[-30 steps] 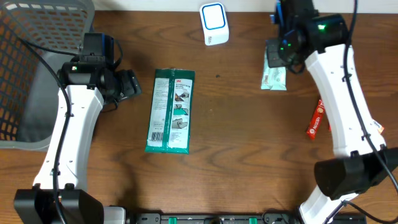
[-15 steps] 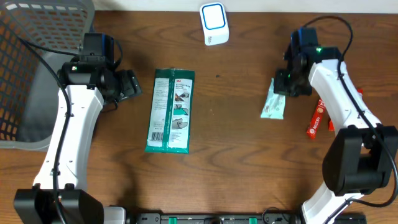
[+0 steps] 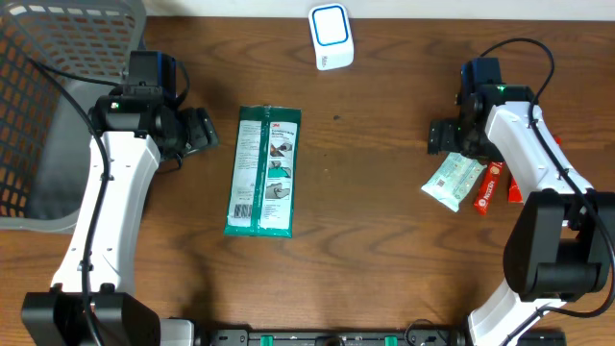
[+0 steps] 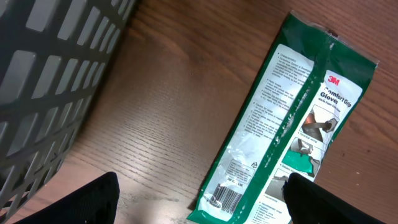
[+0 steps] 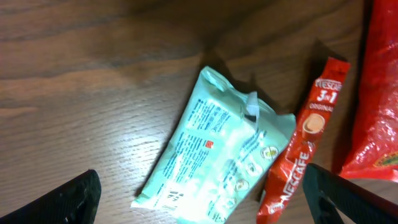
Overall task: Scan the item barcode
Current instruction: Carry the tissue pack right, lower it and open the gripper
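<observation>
Probably light, floppy, slick-filmed: 3M gloves pack (image 3: 262,171), flat mid-table, barcode (image 4: 225,196) at near end. Best pinched across a long edge, clear of barcode. Left gripper (image 3: 206,130) just beside, fingers spread, empty. Right gripper (image 3: 445,136) likewise spread, near pale pouch (image 3: 452,181), not touching. Scanner (image 3: 331,37) at far edge.

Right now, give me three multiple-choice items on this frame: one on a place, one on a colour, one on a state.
1. The pale packet lies: A alone, touching nothing; B against the Nescafé stick; C lifted in the air.
2. The gloves pack is mostly: A green; B red; C yellow.
3. The right gripper is: A open, empty; B shut on the packet; C shut on nothing.
Answers: B, its edge meets the stick; A, green wrapper; A, fingers spread, packet lying on the table.
</observation>
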You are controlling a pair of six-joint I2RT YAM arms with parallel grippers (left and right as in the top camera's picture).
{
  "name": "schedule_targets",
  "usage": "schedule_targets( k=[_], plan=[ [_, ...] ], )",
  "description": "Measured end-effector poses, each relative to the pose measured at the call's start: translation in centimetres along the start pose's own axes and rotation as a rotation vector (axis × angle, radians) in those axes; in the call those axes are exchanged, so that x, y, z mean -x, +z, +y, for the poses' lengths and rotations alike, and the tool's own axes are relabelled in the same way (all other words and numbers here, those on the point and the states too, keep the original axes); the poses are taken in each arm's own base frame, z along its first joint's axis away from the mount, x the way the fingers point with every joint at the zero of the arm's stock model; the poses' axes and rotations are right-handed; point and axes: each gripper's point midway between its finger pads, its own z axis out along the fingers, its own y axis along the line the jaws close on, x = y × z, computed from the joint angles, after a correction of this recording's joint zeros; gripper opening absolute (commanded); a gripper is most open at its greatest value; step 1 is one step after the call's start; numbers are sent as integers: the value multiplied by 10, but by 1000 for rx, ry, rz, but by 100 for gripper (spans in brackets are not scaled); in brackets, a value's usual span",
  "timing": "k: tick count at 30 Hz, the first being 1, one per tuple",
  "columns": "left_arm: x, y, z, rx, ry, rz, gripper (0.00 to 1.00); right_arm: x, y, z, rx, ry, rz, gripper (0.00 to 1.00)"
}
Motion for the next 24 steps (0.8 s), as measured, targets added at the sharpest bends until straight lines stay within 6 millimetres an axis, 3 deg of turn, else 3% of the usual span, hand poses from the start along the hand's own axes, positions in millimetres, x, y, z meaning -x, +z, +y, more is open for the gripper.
schedule_targets(
  k=[3,6,8,12,16,19,24],
  plan=[
    [0,0,0,0,0,0,86,1,0,11,62,-1,-1,83],
    [0,0,0,0,0,0,86,0,-3,31,176,-9,9,45],
    [0,0,0,0,0,0,86,-3,-6,48,255,-22,20,38],
    [0,0,0,0,0,0,86,-17,-2,74,317,-67,43,37],
    [0,0,0,0,0,1,86,-35,13,86,312,-109,66,39],
    [0,0,0,0,0,0,86,-50,30,81,261,-115,81,39],
    [0,0,0,0,0,0,86,-62,55,52,115,-91,72,39]
  ],
)
